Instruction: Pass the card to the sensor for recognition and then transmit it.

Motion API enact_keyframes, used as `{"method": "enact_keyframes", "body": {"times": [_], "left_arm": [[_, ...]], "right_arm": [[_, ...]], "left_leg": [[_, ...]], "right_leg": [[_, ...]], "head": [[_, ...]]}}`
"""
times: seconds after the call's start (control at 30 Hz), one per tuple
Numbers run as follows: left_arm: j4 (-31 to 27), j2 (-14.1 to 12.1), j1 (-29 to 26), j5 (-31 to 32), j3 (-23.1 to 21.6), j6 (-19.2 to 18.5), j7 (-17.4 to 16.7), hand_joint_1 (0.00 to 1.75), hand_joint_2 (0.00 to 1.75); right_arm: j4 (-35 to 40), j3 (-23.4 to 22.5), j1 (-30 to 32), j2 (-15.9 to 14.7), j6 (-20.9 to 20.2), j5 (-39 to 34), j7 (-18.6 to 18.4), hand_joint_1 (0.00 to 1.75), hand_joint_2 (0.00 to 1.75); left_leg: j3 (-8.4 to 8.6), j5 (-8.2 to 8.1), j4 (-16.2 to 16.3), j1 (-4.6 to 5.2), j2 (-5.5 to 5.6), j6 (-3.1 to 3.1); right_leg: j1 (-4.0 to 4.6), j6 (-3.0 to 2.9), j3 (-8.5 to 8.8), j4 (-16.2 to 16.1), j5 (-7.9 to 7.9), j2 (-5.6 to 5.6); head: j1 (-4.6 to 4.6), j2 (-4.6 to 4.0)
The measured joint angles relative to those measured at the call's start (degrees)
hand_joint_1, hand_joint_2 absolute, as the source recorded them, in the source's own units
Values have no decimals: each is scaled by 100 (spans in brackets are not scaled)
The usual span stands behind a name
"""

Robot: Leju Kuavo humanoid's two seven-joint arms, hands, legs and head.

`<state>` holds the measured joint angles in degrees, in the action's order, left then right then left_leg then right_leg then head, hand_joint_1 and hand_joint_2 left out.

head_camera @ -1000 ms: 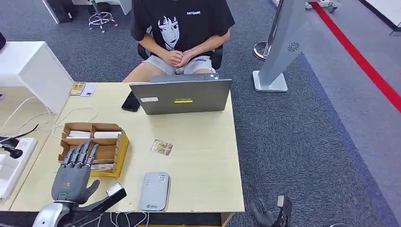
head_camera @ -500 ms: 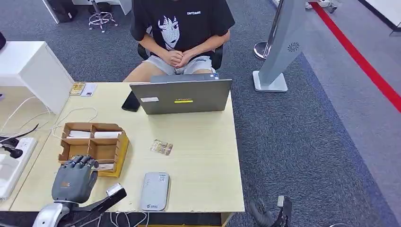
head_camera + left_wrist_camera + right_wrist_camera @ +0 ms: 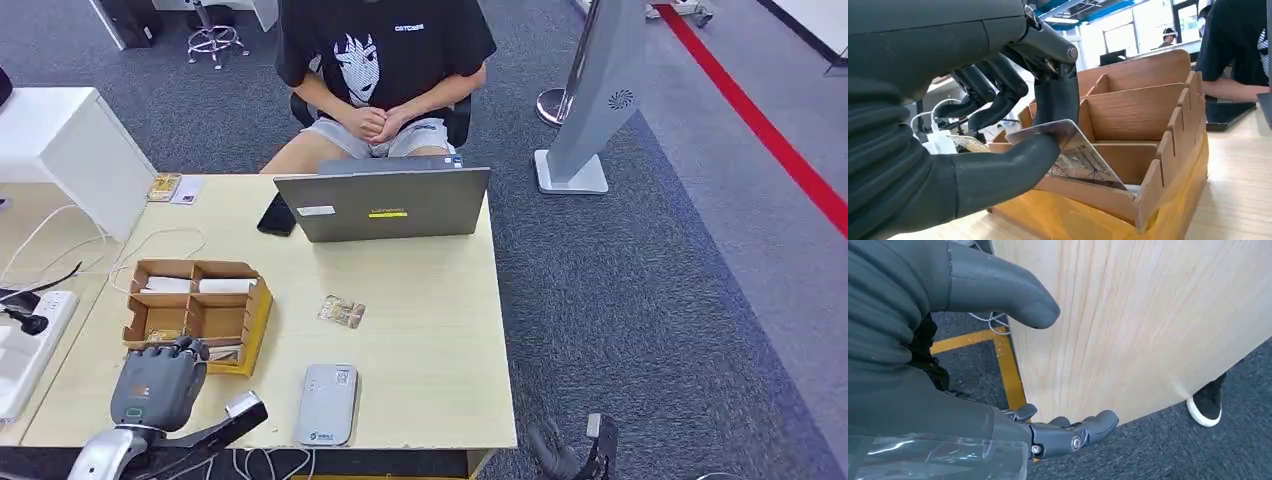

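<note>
My left hand [image 3: 158, 385] sits at the near edge of the cardboard divider box [image 3: 255, 300], fingers curled in. In the left wrist view its thumb and a finger pinch a picture card [image 3: 1075, 156], which is tilted with its lower end still inside the box's [image 3: 1148, 105] near compartment. The grey card sensor [image 3: 326, 403] lies flat on the table, to the right of that hand. A second small card [image 3: 342, 312] lies loose mid-table. My right hand [image 3: 923, 365] hangs beside the table's wooden side with fingers apart, holding nothing.
A person sits behind an open laptop [image 3: 385, 203] at the far edge, hands clasped. A black phone [image 3: 276, 215] lies beside the laptop. White cables [image 3: 150, 245] and a power strip [image 3: 30, 345] lie to the left. A grey kiosk stand [image 3: 595, 100] is on the carpet.
My left hand's fingers, stretched out over the box a second ago, have curled in and closed on the card. The hand has stayed in about the same place over the table.
</note>
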<state>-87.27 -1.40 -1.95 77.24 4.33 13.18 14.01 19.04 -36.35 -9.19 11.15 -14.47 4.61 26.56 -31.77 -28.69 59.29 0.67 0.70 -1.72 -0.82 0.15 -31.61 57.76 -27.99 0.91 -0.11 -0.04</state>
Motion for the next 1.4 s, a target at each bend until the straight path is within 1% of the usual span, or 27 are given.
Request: {"method": "enact_keyframes", "body": {"times": [0.13,0.2,0.27,0.47,0.53,0.6,0.67,0.73,0.87,0.93,1.07,1.2,1.3,1.4], "left_arm": [[-15,-59,23,136,-55,50,-24,175,175],[-131,-116,53,151,-120,57,-44,175,175],[-393,-175,150,145,-207,22,-57,175,175],[-1050,-411,658,162,-556,-284,-90,175,175],[-1156,-523,967,206,-735,-565,-157,175,175],[-1139,-692,1341,219,-899,-862,-260,175,175],[-1041,-821,1687,182,-981,-1011,-332,175,175],[-817,-920,2048,151,-1036,-1110,-411,175,175],[-89,-1071,2839,275,-1121,-1202,-619,175,175],[244,-1112,3158,310,-1130,-1209,-645,175,175],[569,-1139,3396,361,-1143,-1209,-688,175,175],[953,-1139,3636,483,-1143,-1222,-811,175,175],[1343,-1139,3864,551,-1143,-1222,-811,175,175],[1586,-1139,3927,566,-1143,-1180,-811,175,175]], "right_arm": [[0,0,0,2,0,0,0,0,175],[0,0,0,0,0,0,-2,0,175],[0,0,-1,0,0,0,-7,0,175],[-7,0,-10,0,9,15,-11,0,175],[-7,7,-19,2,24,61,-15,0,175],[-7,48,-42,2,33,114,-35,0,175],[-9,90,-75,2,48,149,-70,0,175],[-11,120,-112,6,65,195,-113,0,175],[-33,247,-200,28,89,256,-166,0,175],[-46,282,-235,39,103,260,-188,0,175],[-63,354,-248,48,103,275,-195,0,175],[-77,420,-266,61,101,310,-232,0,175],[-90,492,-288,85,101,319,-260,0,175],[-101,518,-294,100,101,317,-280,0,175]], "left_leg": [[1,0,0,0,0,0],[1,1,1,0,0,1],[-1,3,1,-2,3,0],[-2,9,1,-3,3,4],[-2,12,2,-2,8,6],[-4,14,2,-3,6,10],[-3,18,1,-4,4,14],[-4,24,1,-6,1,17],[-15,38,1,-9,0,21],[-16,40,1,-10,0,22],[-20,40,1,-10,-3,22],[-26,40,1,-9,-3,22],[-27,41,1,-9,-3,21],[-28,42,1,-10,-6,21]], "right_leg": [[0,0,0,0,0,0],[0,0,-3,0,1,1],[2,1,-3,0,1,-1],[2,1,-3,0,5,-1],[2,4,-2,0,8,-4],[3,0,-5,0,14,-4],[4,-9,-7,0,20,-2],[5,-10,-11,1,23,0],[5,-10,-20,4,34,1],[6,-13,-22,5,37,2],[6,-13,-27,5,37,5],[6,-13,-33,5,37,5],[6,-13,-33,5,38,5],[6,-18,-38,5,42,12]], "head": [[0,0],[0,0],[2,0],[0,0],[0,0],[2,0],[2,0],[-2,0],[-4,0],[-9,0],[-9,0],[-9,0],[-9,0],[-9,0]]}}
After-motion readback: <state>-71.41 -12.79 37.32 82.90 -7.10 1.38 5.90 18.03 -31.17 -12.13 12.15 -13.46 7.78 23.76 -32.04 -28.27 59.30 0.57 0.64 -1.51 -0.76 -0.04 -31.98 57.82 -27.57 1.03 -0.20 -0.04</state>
